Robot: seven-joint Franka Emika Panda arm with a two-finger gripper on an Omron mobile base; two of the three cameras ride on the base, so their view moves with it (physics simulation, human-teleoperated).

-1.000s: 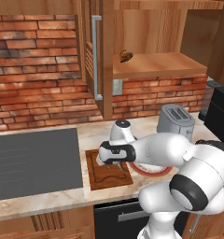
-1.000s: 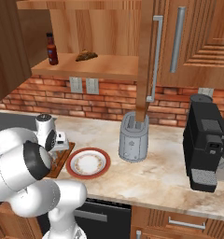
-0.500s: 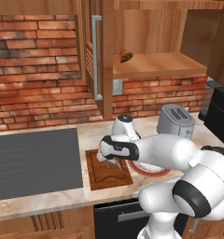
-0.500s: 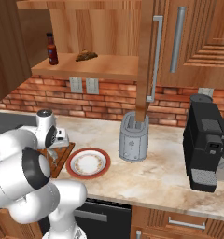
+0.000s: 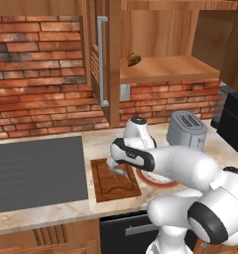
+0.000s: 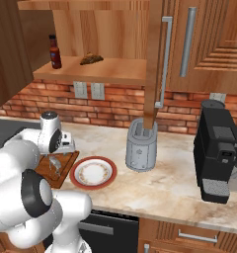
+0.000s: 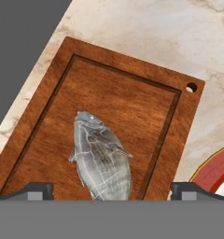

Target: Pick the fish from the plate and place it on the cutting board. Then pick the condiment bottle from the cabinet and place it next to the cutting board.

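Observation:
The small silver-grey fish lies on the dark brown cutting board, free of the fingers. My gripper hangs just above it, open, with one fingertip on each side. From the left base camera, the gripper hovers over the fish on the board. The red-rimmed plate sits right of the board with nothing on it. The dark red condiment bottle stands upright at the left end of the open cabinet's shelf.
A brown roundish lump lies on the shelf beside the bottle. The cabinet door with its silver handle stands open above a grey toaster. A black coffee machine stands far right, and the grey stovetop borders the board's left.
The hand has lifted a little above the cutting board and drifted slightly right. The fish stays lying on the board.

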